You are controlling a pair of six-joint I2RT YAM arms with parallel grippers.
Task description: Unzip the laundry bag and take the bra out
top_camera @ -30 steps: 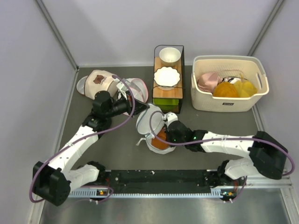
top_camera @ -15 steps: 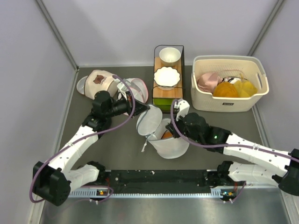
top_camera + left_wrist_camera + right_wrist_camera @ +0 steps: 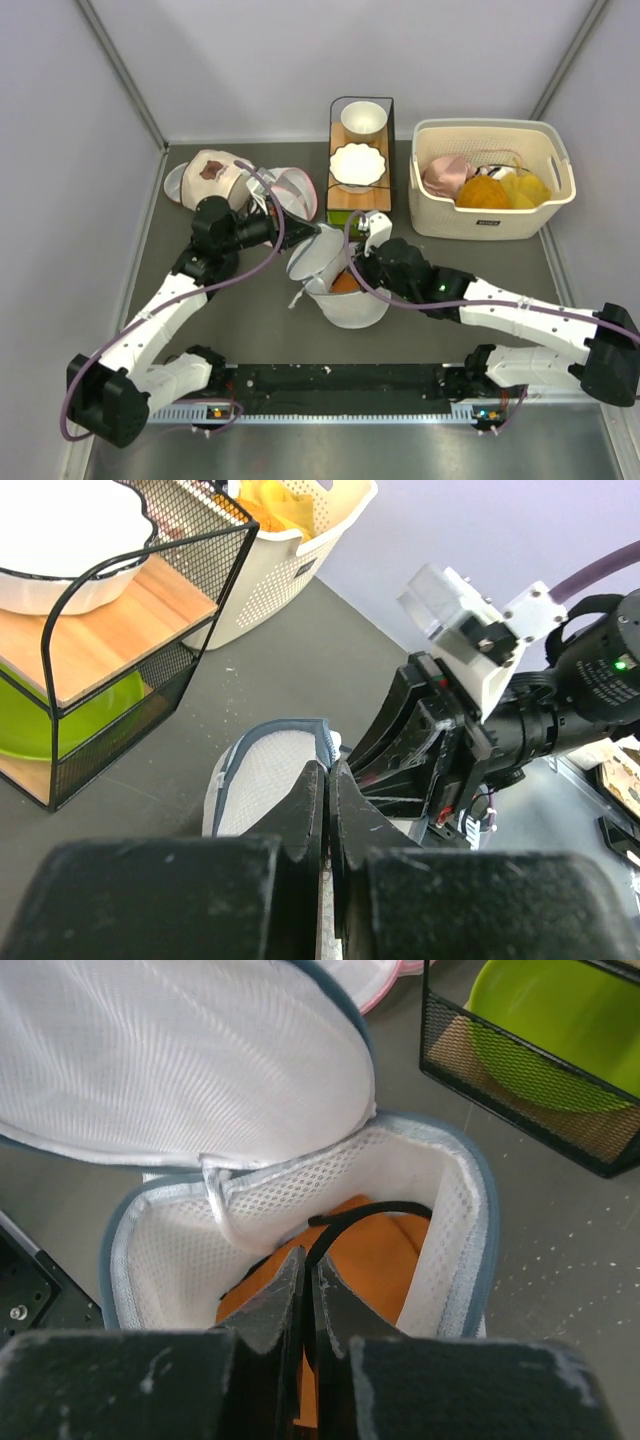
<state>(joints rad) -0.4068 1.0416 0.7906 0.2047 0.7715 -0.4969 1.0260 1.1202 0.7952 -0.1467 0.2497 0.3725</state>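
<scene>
The laundry bag (image 3: 352,308) stands open in the middle of the table, its round mesh lid (image 3: 316,256) flipped up to the left. My left gripper (image 3: 306,232) is shut on the lid's edge, which also shows in the left wrist view (image 3: 262,778) just past the gripper (image 3: 328,771). The orange bra (image 3: 345,283) lies inside the bag. In the right wrist view my right gripper (image 3: 307,1258) reaches into the bag (image 3: 448,1210) and is shut on the bra's (image 3: 375,1255) thin black strap (image 3: 372,1209).
A black wire bowl rack (image 3: 361,170) with white bowls and a green one stands just behind the bag. A white basket (image 3: 490,180) of pink, orange and yellow garments is at back right. Pink-trimmed mesh bags (image 3: 292,190) and a beige bag (image 3: 210,172) lie at back left.
The bag has stayed upright. My right gripper drew back to the right, then came back left over the opening. The left arm has barely moved.
</scene>
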